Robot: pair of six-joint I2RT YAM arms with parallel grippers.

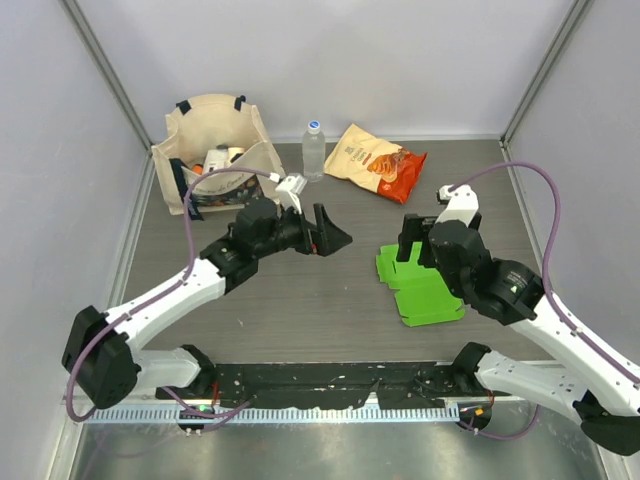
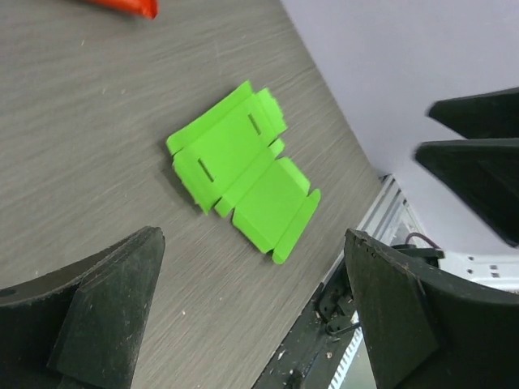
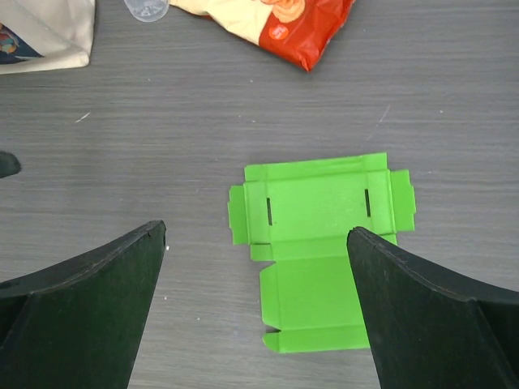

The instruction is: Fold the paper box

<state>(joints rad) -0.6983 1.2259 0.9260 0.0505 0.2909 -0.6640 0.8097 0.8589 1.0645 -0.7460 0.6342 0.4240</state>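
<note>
Top, left-wrist and right-wrist views of 2 arms over a dark wood-grain table [image 1: 300,300].

The paper box [image 1: 420,285] [image 2: 243,174] [image 3: 320,243] lies unfolded and flat on the table, at about 4 o'clock from the table's centre. It is a green sheet with creased flaps, and 2 narrow slots are cut in its wider panel.

The right gripper [image 1: 415,245] [image 3: 255,233] hangs over the box's far edge with its jaws spread wide. It holds nothing and is apart from the card.

The left gripper [image 1: 335,238] [image 2: 251,237] is at 9 o'clock from the box, well apart from it. Its jaws are likewise spread and empty, and its fingers point towards the sheet.

An orange snack bag [image 1: 375,160] lies at 11 o'clock from the box. A water bottle [image 1: 313,150] stands just beside it at 9 o'clock. A canvas tote bag [image 1: 215,150] sits in the far-left corner.
</note>
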